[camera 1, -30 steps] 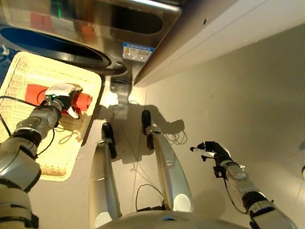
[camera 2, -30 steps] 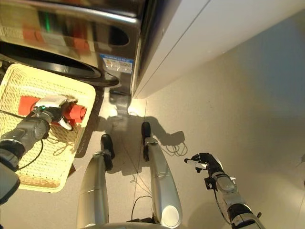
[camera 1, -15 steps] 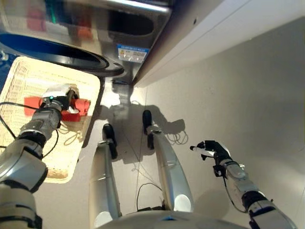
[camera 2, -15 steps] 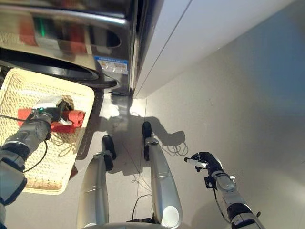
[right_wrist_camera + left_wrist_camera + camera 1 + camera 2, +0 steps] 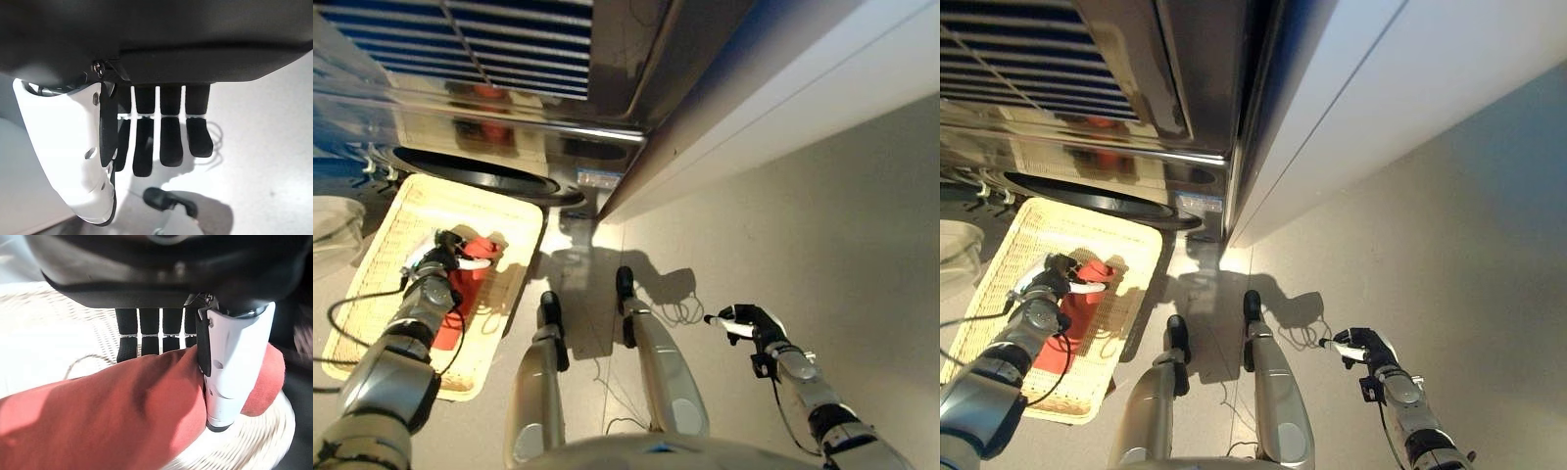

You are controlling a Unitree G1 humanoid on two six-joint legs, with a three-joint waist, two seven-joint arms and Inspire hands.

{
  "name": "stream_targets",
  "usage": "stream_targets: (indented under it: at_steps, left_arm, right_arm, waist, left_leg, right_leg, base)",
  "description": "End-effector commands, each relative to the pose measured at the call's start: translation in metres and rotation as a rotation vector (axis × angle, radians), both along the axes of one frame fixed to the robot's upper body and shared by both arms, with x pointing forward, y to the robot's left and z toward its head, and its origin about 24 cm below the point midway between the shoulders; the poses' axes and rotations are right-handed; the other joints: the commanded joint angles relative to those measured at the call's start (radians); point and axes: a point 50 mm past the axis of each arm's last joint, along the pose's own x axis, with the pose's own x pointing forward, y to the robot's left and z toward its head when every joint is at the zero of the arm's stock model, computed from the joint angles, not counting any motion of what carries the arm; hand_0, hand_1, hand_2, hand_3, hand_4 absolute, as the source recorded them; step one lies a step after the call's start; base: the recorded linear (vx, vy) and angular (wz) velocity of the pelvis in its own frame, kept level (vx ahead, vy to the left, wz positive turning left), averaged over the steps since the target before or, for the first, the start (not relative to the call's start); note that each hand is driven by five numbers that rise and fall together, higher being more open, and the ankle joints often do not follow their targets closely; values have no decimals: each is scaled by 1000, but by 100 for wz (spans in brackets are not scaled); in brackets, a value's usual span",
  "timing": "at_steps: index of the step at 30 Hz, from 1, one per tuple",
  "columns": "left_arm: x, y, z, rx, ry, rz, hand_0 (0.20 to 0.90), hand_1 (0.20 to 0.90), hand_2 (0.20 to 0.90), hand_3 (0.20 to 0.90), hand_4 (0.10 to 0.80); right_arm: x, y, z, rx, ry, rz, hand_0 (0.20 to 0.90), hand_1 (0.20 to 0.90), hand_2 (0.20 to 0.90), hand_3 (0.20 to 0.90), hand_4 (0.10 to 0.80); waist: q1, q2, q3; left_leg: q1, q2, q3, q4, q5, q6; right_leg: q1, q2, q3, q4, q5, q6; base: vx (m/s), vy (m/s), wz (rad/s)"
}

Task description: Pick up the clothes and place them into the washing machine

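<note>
A red cloth (image 5: 465, 286) lies in the shallow wicker basket (image 5: 514, 240) in front of the washing machine's dark round opening (image 5: 475, 174). My left hand (image 5: 438, 262) is over the basket. In the left wrist view its white-covered thumb (image 5: 230, 357) and dark fingers (image 5: 146, 335) pinch one end of the red cloth (image 5: 112, 421), and the rest of the cloth trails along the basket floor. My right hand (image 5: 744, 321) hangs over the pale floor at the lower right. Its fingers (image 5: 166, 142) are relaxed and hold nothing.
The washing machine's shiny metal front (image 5: 538, 88) rises behind the basket. A white cabinet side (image 5: 783, 88) runs diagonally to its right. A pale translucent object (image 5: 333, 220) sits at the far left beside the basket. Open floor (image 5: 822, 225) lies to the right.
The whole picture has shifted as the camera tipped up toward the machine. The red cloth lay across the basket before. Now it trails lengthwise from my left hand. The right hand has not moved.
</note>
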Motion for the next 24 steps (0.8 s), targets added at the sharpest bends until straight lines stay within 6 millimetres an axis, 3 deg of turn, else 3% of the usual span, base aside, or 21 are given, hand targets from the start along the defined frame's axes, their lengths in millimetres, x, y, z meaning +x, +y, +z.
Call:
stream_targets:
  at_steps: [1, 9, 12, 19, 22, 24]
  left_arm:
    - [-15, 17, 1, -348, -309, 325, 200, 200, 200, 200, 300]
    - [0, -16, 4, -971, -858, 585, 200, 200, 200, 200, 300]
    - [7, -23, 10, -1094, -981, 637, 200, 200, 200, 200, 300]
    - [20, -34, 28, -1162, -1110, 648, 200, 200, 200, 200, 300]
    - [32, -39, 50, -1196, -1216, 612, 200, 200, 200, 200, 300]
    - [36, -39, 59, -1207, -1256, 605, 200, 200, 200, 200, 300]
  right_arm:
    - [-47, -32, -9, -80, 101, -109, 900, 900, 900, 900, 800]
    - [-56, -32, -11, -95, 117, -107, 900, 900, 900, 900, 800]
    - [-56, -31, -12, -102, 118, -109, 900, 900, 900, 900, 800]
    - [-56, -24, -15, -98, 115, -115, 900, 900, 900, 900, 800]
    - [-56, -21, -17, -97, 117, -116, 900, 900, 900, 900, 800]
    - [-55, -18, -18, -92, 115, -114, 900, 900, 900, 900, 800]
  waist:
    - [-10, 5, -36]
    - [-2, -3, -38]
    - [-5, -11, -45]
    - [-13, -23, -58]
    - [-21, -36, -62]
    - [-21, -37, -72]
  left_leg:
    - [-82, -43, -19, -10, 63, -41]
    - [-83, -35, -27, 15, 43, -42]
    - [-86, -32, -26, 20, 37, -42]
    - [-97, -24, -27, 25, 32, -43]
    - [-99, -18, -24, 23, 31, -44]
    - [-91, -11, -36, 27, -2, -49]
  right_leg:
    - [80, 2, -38, -126, 77, 24]
    - [87, 7, -40, -111, 60, 21]
    - [85, 11, -39, -112, 57, 21]
    - [75, 15, -33, -112, 58, 20]
    - [70, 18, -30, -115, 60, 21]
    - [77, 25, -22, -113, 38, 27]
  base:
    - [19, 3, 3]
    - [9, -8, 5]
    - [3, -3, -1]
    - [0, 0, 0]
    - [44, -5, 2]
    - [124, -5, -1]
